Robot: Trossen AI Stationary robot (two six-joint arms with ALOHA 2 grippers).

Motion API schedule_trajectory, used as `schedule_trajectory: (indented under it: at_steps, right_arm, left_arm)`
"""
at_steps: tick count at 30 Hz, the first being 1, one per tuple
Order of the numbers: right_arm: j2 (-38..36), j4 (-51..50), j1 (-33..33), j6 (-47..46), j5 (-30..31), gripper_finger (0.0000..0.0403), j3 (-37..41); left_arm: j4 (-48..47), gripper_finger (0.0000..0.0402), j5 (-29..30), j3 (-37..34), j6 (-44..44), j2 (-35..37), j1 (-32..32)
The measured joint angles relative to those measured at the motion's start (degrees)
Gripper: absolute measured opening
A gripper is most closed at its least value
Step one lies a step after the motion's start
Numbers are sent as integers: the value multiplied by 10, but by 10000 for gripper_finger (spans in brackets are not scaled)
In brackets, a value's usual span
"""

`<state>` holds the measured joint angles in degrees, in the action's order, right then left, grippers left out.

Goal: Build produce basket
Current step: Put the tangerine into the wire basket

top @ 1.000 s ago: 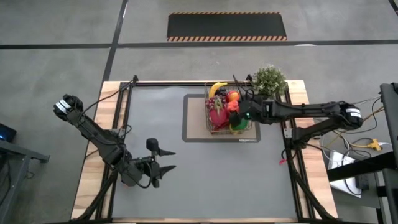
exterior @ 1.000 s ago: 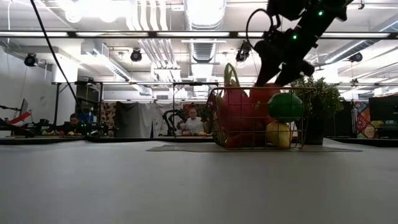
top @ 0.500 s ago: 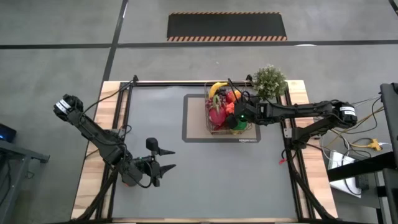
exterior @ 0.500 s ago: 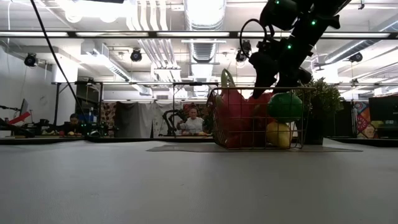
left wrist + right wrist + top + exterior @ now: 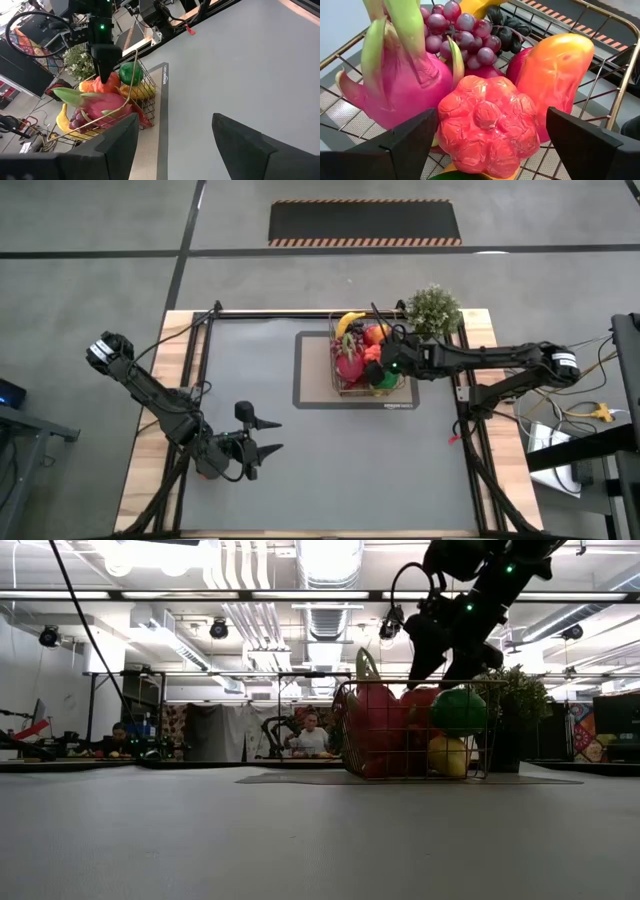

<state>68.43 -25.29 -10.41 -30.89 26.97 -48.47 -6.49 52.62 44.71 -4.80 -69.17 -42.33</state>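
The wire basket (image 5: 336, 368) stands on a grey-brown mat (image 5: 312, 372) at the table's far right and holds the produce: a pink dragon fruit (image 5: 395, 85), red grapes (image 5: 457, 30), a banana (image 5: 349, 321), an orange-red mango (image 5: 555, 75), a bumpy red fruit (image 5: 487, 125) and a green one (image 5: 458, 710). My right gripper (image 5: 487, 142) is open just above the basket, its fingers on either side of the bumpy red fruit, which lies on the pile. My left gripper (image 5: 270, 436) is open and empty near the table's front left.
A bushy green potted plant (image 5: 433, 308) stands right behind the basket at the far right corner. Bare grey table lies left and in front of the mat. People sit in the room beyond the table (image 5: 310, 735).
My right gripper has dipped down and toward the table's left into the basket, then come back up and toward the right to about where it was. The produce lies in the basket with the bumpy red fruit and the dragon fruit's green top a little lower than before.
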Motion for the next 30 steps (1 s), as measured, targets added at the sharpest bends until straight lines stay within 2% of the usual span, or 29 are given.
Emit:
schedule_trajectory:
  at_steps: [5, 9, 13, 23, 25, 30]
  right_arm:
    - [-18, -15, 0, 7, -2, 350, -7]
    - [-28, -41, 0, 19, -2, 316, -35]
    - [-25, -60, 0, 41, -1, 250, -56]
    - [23, -56, 0, 44, 1, 36, -44]
    - [33, -55, 1, 44, 1, 16, -44]
    - [39, -54, 0, 39, 1, 13, -44]
  left_arm:
    - [0, 235, 0, 0, 0, 0, 0]
    - [0, 235, 1, 0, 0, 0, 0]
    - [0, 235, 4, 0, 0, 0, 0]
    - [0, 235, 4, 0, 0, 0, 0]
    - [0, 235, 4, 0, 0, 0, 0]
    - [1, 235, 4, 0, 1, 0, 0]
